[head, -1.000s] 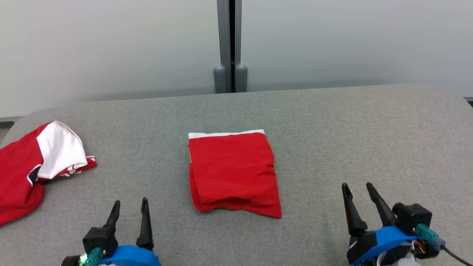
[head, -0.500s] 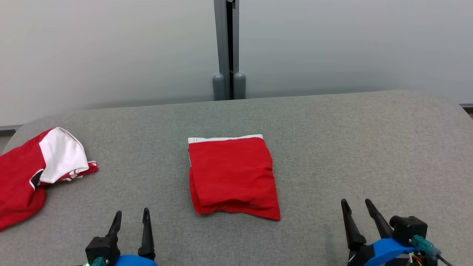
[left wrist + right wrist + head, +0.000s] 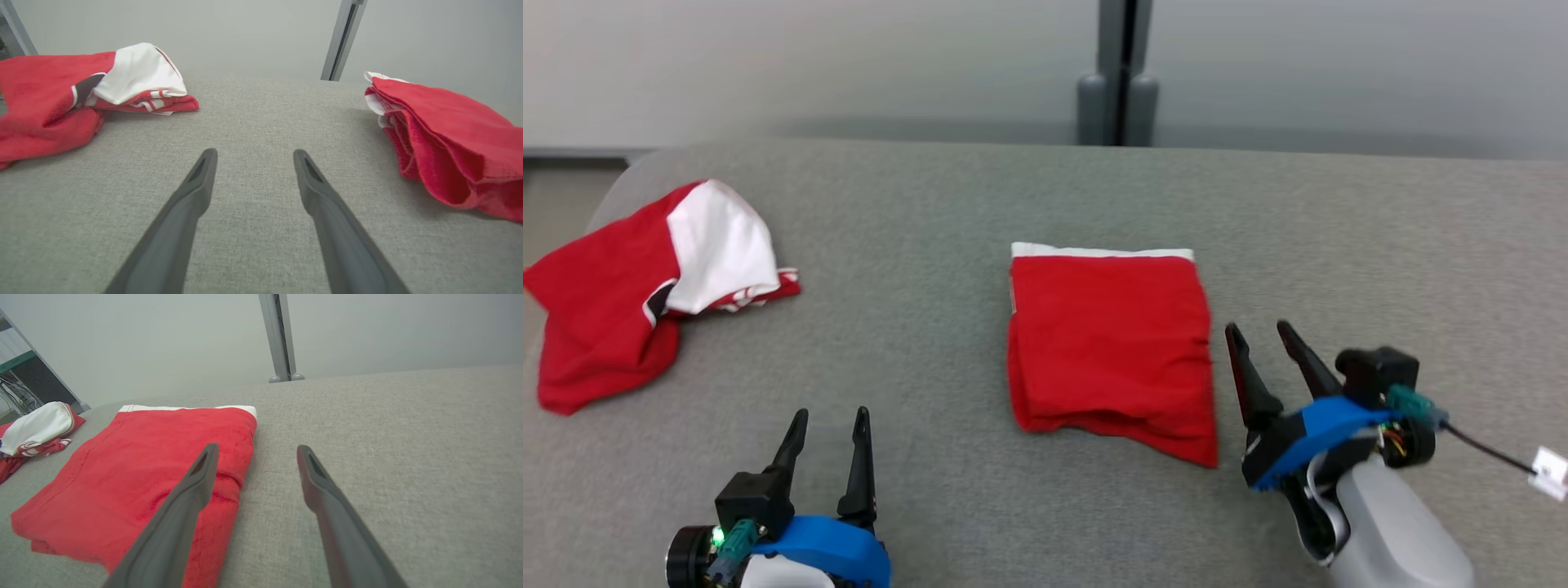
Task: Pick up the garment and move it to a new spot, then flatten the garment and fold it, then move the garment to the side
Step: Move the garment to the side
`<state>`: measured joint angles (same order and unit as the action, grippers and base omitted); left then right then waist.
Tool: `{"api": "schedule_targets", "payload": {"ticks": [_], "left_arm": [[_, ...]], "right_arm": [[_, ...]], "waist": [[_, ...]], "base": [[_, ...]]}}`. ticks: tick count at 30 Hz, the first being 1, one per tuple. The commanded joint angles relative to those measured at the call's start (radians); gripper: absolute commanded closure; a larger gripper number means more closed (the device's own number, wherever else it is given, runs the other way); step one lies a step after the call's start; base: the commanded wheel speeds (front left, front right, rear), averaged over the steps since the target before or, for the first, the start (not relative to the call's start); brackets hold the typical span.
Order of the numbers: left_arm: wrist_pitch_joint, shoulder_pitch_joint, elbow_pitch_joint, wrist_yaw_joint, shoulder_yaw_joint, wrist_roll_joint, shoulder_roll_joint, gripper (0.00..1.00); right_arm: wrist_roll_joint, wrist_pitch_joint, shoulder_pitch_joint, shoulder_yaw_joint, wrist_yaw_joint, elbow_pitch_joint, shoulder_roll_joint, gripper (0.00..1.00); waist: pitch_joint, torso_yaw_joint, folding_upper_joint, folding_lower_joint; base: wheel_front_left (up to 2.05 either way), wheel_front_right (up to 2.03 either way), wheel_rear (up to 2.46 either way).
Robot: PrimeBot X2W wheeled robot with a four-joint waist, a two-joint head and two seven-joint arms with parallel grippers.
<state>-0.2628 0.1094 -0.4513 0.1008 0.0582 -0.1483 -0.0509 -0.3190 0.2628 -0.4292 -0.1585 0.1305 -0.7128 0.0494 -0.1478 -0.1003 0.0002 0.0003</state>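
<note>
Garment folded — left wrist view reveals stacked edge layers; left gripper, right gripper spread wide, empty.

Garments, 2: one folded red garment at centre, one crumpled red-and-white garment at far left. Grippers, 2: left gripper near left, right gripper near right, each with two dark fingers, four in all. Grey table, 1; grey post at the far side, 1
</note>
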Motion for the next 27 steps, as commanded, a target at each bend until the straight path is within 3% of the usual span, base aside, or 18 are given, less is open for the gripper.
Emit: {"api": "schedule_targets", "payload": {"ticks": [1, 5, 8, 9, 10, 18, 27], "left_arm": [[-0.003, 0.019, -0.003, 0.006, -0.005, 0.004, 0.0, 0.0], [-0.003, 0.031, -0.009, 0.016, -0.013, -0.002, 0.0, 0.0], [-0.003, 0.04, -0.008, 0.022, -0.016, -0.007, 0.001, 0.0], [-0.003, 0.044, -0.005, 0.025, -0.016, -0.006, 0.0, 0.0], [-0.003, 0.045, -0.003, 0.025, -0.017, -0.006, 0.0, 0.0], [-0.003, 0.04, 0.017, 0.031, -0.025, 0.001, 0.0, 0.0], [-0.003, 0.045, 0.048, 0.03, 0.004, 0.027, 0.0, 0.0]], "right_arm": [[-0.002, 0.003, -0.039, -0.007, 0.001, -0.03, 0.002, 0.0], [0.008, 0.003, -0.097, -0.012, 0.001, -0.114, 0.004, 0.0], [0.003, 0.003, -0.151, -0.01, 0.001, -0.248, 0.004, 0.0], [-0.021, 0.001, -0.163, -0.027, 0.001, -0.282, 0.003, 0.55], [-0.031, 0.001, -0.162, -0.035, 0.001, -0.29, 0.003, 1.0], [-0.046, 0.002, -0.128, -0.028, 0.001, -0.188, 0.004, 1.0], [-0.071, 0.002, -0.051, -0.083, 0.0, -0.067, 0.004, 1.0]], "waist": [[-0.055, -0.062, -0.0002, -0.0003], [-0.073, -0.092, -0.0002, -0.0003], [-0.088, -0.115, -0.0002, -0.0003], [-0.093, -0.118, -0.0002, -0.0003], [-0.095, -0.117, -0.0002, -0.0003], [-0.08, -0.04, -0.0002, -0.0003], [-0.05, 0.196, -0.0002, -0.0003]], "base": [[0.0, 0.0, 0.0], [0.0, 0.0, 0.0], [0.0, 0.0, 0.0], [0.0, 0.0, 0.0], [0.0, 0.0, 0.0], [0.0, 0.0, 0.0], [0.0, 0.0, 0.0]]}}
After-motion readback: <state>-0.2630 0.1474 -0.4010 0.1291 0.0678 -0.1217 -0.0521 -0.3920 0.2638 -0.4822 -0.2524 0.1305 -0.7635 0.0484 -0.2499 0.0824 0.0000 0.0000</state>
